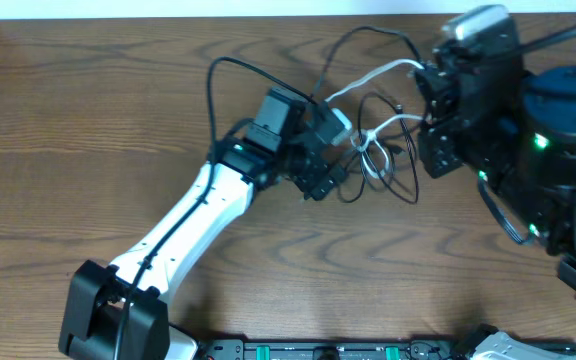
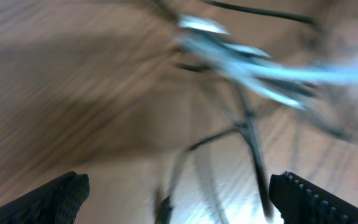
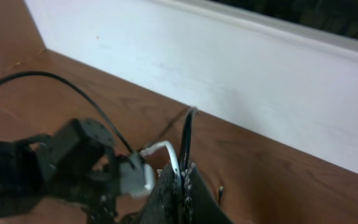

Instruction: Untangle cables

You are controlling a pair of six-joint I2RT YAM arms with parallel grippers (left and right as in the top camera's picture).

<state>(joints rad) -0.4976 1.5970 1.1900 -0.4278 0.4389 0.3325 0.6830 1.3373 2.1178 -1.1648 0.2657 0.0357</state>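
Hovering wide open mid-frame, the left hand [image 1: 326, 155] faces the cables [image 1: 366, 140], which stretch toward frame right into the right hand [image 3: 179, 179], clamped shut on them.

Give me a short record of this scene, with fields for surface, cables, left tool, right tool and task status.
surface: wooden table
cables: thin black strands and one white cable, looped together mid-table
left tool: open, beside the tangle, holding nothing
right tool: shut on cables; a black and the white strand leave its tips
status: tangled, not yet separated
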